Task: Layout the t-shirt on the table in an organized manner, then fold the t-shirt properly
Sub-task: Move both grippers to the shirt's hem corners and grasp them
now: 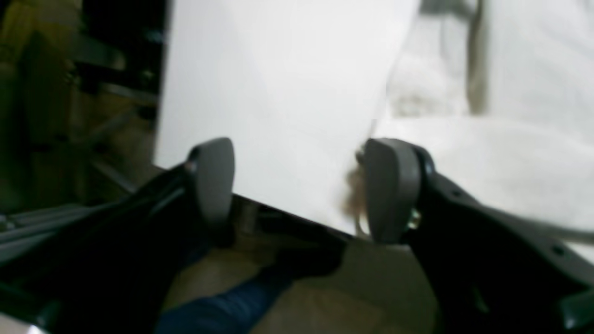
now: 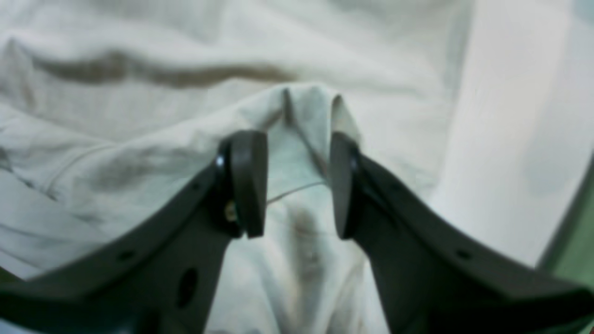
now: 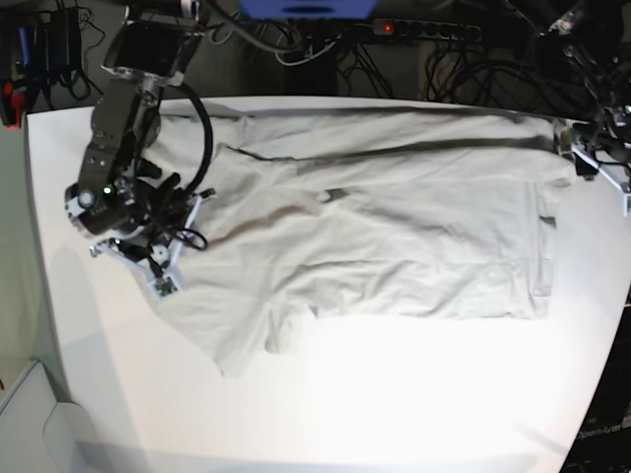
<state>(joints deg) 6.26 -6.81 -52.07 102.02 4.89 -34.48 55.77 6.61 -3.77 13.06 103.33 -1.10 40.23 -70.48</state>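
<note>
T-shirt (image 3: 394, 227), light grey-beige, lies spread across the far half of the table (image 3: 375, 394), long axis running side to side in the base view. Fabric is wrinkled, with a long crease along the far edge and a sleeve flap reaching toward the near-left of that view. Near half of the tabletop is bare white.

Right gripper (image 2: 297, 185) sits over the shirt's end at the base view's left side. Wrist view: jaws stand parted, a raised pinch of cloth peaks between the two pads. The fold touches or nearly touches the inner faces (blur makes it hard to say which), but the pads are not pressed together on it. Entered as open, not gripping.

Left gripper (image 1: 297, 190) is at the opposite end of the shirt, by the table's edge at the base view's right. Wrist view: jaws wide apart, nothing between them but bare table surface and the table rim. One pad (image 1: 390, 190) lies just beside the shirt's edge; a small brownish smudge shows next to it (too blurred to identify). The shirt fills the right part of that view, flat on the table.
</note>
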